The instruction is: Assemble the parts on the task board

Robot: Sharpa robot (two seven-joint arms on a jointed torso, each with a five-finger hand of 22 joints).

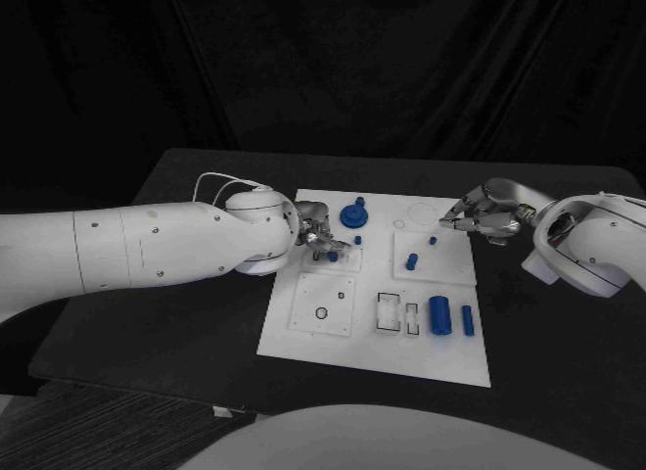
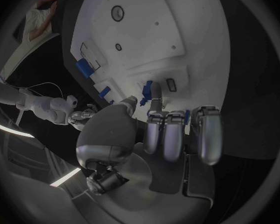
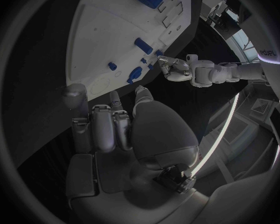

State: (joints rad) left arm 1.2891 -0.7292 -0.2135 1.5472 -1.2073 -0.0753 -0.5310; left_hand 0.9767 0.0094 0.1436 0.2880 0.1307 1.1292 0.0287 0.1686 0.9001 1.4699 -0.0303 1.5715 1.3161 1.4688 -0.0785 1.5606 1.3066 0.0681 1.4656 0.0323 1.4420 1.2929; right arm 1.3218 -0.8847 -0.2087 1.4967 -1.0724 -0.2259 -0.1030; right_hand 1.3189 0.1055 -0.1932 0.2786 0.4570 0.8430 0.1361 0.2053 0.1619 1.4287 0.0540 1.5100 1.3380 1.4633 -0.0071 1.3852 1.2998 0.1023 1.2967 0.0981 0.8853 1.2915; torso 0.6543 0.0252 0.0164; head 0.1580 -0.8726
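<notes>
The white task board (image 1: 393, 354) lies mid-table. My left hand (image 1: 313, 238) reaches over its left edge and pinches a small blue peg (image 1: 332, 257) between thumb and a finger above a raised square plate (image 1: 339, 258); the left wrist view shows the peg (image 2: 145, 90) at the fingertips (image 2: 155, 91). My right hand (image 1: 484, 211) hovers at the board's far right edge beside a round recess (image 1: 424, 211), fingers loosely bent, holding nothing. On the board are a blue round part (image 1: 354, 215), two small upright pegs (image 1: 411, 260) and two lying cylinders (image 1: 440, 313).
Black rectangular slots (image 1: 391, 311) sit at the board's near centre and a square plate with a small ring hole (image 1: 322, 313) at its near left. Black table (image 1: 182, 323) surrounds the board. The right wrist view shows the board (image 3: 96, 30) and my left hand (image 3: 177, 68) across it.
</notes>
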